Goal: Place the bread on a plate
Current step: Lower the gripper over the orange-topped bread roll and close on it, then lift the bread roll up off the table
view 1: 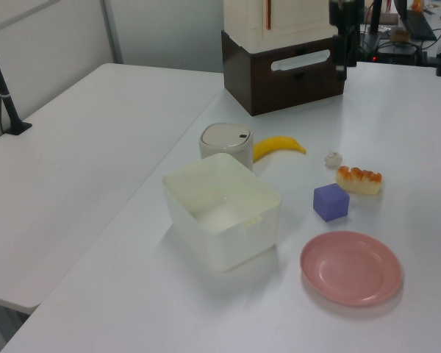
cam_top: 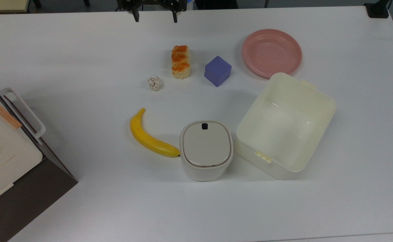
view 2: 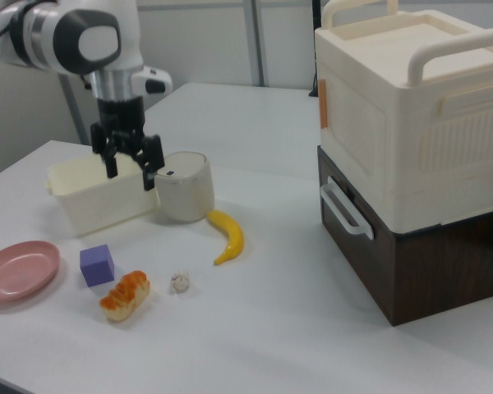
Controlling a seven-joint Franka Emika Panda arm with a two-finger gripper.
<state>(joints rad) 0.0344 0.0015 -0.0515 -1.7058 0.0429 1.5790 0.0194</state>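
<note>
Bread (cam_top: 180, 62) lies flat on the white table (cam_top: 82, 84), untouched, while the gripper (cam_top: 155, 17) hangs in the air with its jaws spread wide apart and nothing between them; in the top view its two dark fingertips (cam_top: 136, 16) show at the upper edge of the table, above the loaf and well apart from it. In the right view the gripper (view 2: 131, 170) points straight down from the white arm (view 2: 82, 37), standing before the cream tub (view 2: 94, 197) and the lidded round container (view 2: 185, 187). Just beside the loaf, to the top view's right, sits a purple cube (cam_top: 218, 71), and to the top view's lower left a small whitish knobbly ball (cam_top: 154, 83). The pink plate (cam_top: 271, 52) sits empty farther to the top view's right, past the cube, near a corner of the open cream tub (cam_top: 285, 126). Toward the lower part of the top view a yellow banana (cam_top: 149, 137) has its tip touching or almost touching the lidded round container (cam_top: 206, 150). At the top view's left edge stands a cream appliance on a dark brown base (cam_top: 4, 158). In the left view the bread (view 1: 359, 179), the cube (view 1: 331, 202) and the plate (view 1: 350, 268) lie in a loose row
</note>
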